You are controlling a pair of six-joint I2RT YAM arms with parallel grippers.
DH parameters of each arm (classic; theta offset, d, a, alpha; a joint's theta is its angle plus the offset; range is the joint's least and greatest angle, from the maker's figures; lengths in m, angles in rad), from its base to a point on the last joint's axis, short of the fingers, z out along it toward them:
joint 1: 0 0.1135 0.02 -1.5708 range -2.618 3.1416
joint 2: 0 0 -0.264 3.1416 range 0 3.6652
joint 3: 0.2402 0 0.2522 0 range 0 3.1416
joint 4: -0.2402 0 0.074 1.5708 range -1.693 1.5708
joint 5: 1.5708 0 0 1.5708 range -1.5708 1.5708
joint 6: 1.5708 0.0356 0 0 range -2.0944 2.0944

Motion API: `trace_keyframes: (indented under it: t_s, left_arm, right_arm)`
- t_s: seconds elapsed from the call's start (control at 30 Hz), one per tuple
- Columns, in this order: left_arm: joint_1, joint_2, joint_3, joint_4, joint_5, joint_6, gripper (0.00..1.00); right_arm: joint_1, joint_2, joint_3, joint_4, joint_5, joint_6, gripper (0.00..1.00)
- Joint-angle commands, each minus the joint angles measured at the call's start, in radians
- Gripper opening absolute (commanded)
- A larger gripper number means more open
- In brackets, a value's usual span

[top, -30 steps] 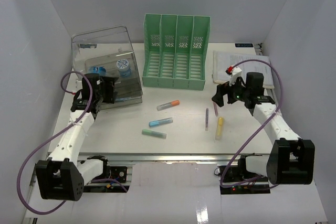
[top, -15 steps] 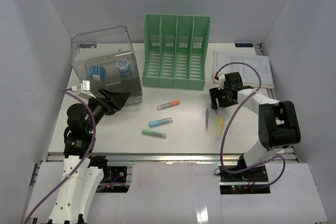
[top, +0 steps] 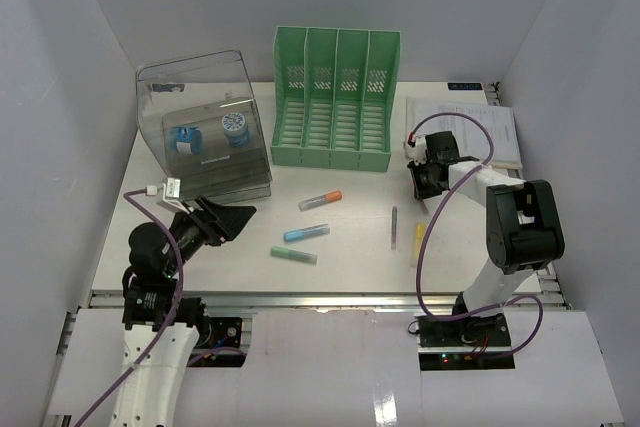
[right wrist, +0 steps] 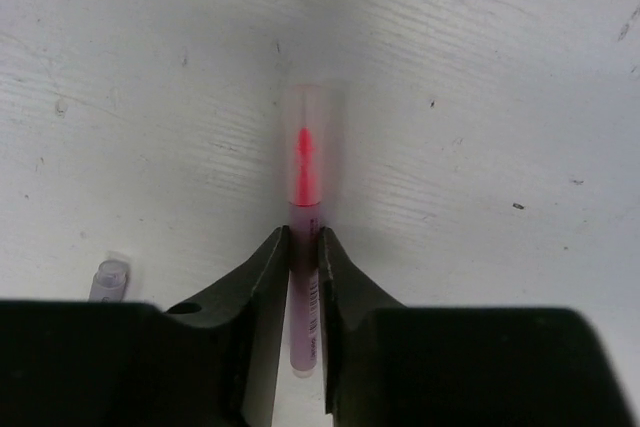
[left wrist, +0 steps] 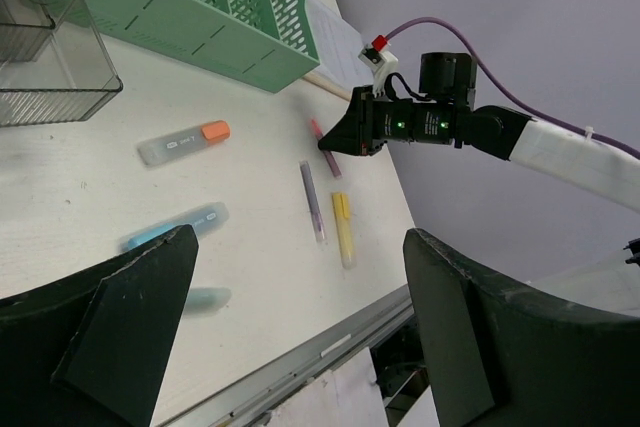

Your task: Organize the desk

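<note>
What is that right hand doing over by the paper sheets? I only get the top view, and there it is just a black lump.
Observer: Its own camera shows the right hand pinching a pink translucent plastic highlighter pen, one finger on each side of the barrel.
Visitor: Is it up in the air?
Observer: The pen looks level with the flat white desk, its clear cap pointing away from the hand. I cannot tell whether it has been lifted.
Visitor: And the other one?
Observer: Its camera shows the left hand spread wide, with nothing between its fingers.
</note>
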Motion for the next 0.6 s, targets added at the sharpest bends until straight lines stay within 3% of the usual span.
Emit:
trace_keyframes:
  t_s: [0.0, 0.03, 0.17, 0.3, 0.37, 0.43, 0.57]
  left_arm:
    - [0.002, -0.069, -0.008, -0.06, 0.022, -0.016, 0.95]
    - [0.002, -0.085, -0.008, -0.07, 0.02, -0.021, 0.95]
    - [0.002, -0.119, 0.016, -0.108, 0.019, -0.038, 0.96]
    - [0.002, -0.121, 0.081, -0.145, 0.024, -0.039, 0.96]
    - [0.002, -0.123, 0.115, -0.165, 0.0, -0.032, 0.96]
    - [0.002, -0.129, 0.163, -0.201, -0.052, -0.024, 0.96]
    - [0.002, -0.157, 0.28, -0.321, -0.177, 0.001, 0.98]
  right_arm:
    - [0.006, 0.012, 0.003, 0.001, -0.071, -0.066, 0.14]
    - [0.006, 0.004, 0.007, -0.001, -0.089, -0.086, 0.1]
    - [0.032, -0.057, 0.104, -0.086, -0.212, -0.242, 0.08]
    - [0.143, -0.131, 0.26, -0.324, -0.396, -0.605, 0.08]
    - [0.32, -0.162, 0.366, -0.431, -0.384, -0.781, 0.08]
    - [0.478, -0.157, 0.421, -0.42, -0.287, -0.904, 0.08]
    - [0.678, 0.025, 0.641, -0.428, -0.208, -0.989, 0.08]
